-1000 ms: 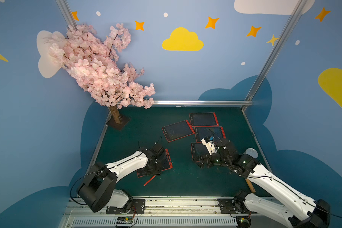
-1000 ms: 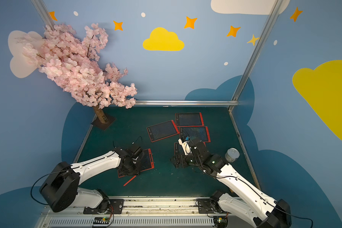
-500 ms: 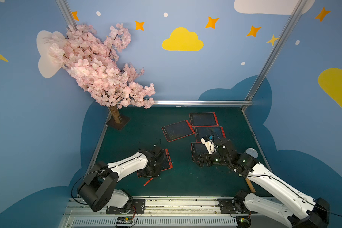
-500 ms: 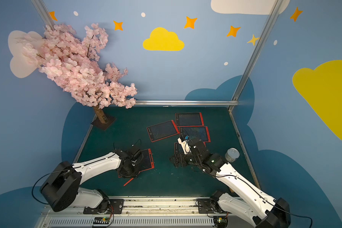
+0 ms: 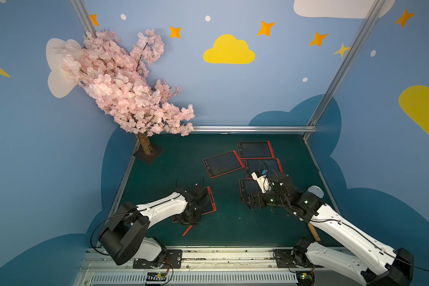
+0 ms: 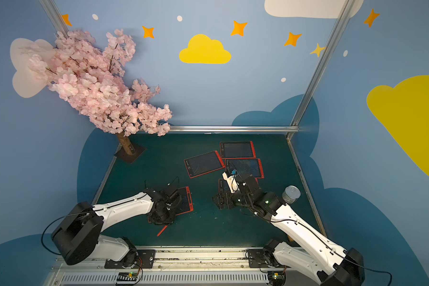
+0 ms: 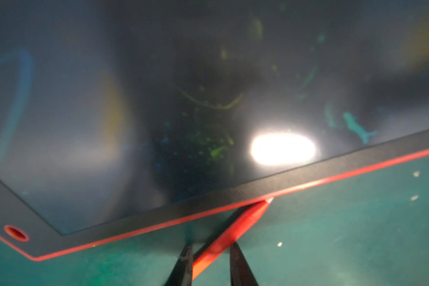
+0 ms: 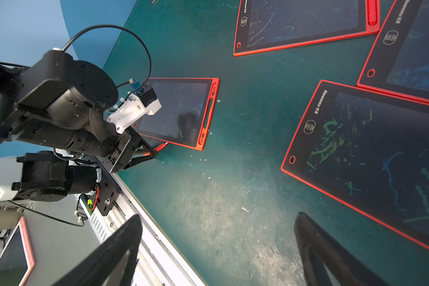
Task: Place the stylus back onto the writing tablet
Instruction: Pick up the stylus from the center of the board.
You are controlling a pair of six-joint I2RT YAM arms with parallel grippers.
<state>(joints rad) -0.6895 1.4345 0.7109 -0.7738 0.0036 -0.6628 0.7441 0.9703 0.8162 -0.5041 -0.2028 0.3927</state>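
Stylus | axis oblique to tablet edge | tip visible just outside it

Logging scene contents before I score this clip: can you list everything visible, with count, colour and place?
writing tablet: one, red frame, dark screen, near left of mat, stylus slot empty
other tablets: four, same colours, clustered far right
spare tablet: one, red-framed, off the table beyond the rail
stylus: one, red, on the mat, tip at the writing tablet's edge
mat: one, dark green, tabletop
can: one, silver, right edge
blossom tree: one, pink, far left corner
wooden stick: one, tan, partly under right arm
left fingers: two, black, either side of the stylus
right fingers: two, black, spread above bare mat
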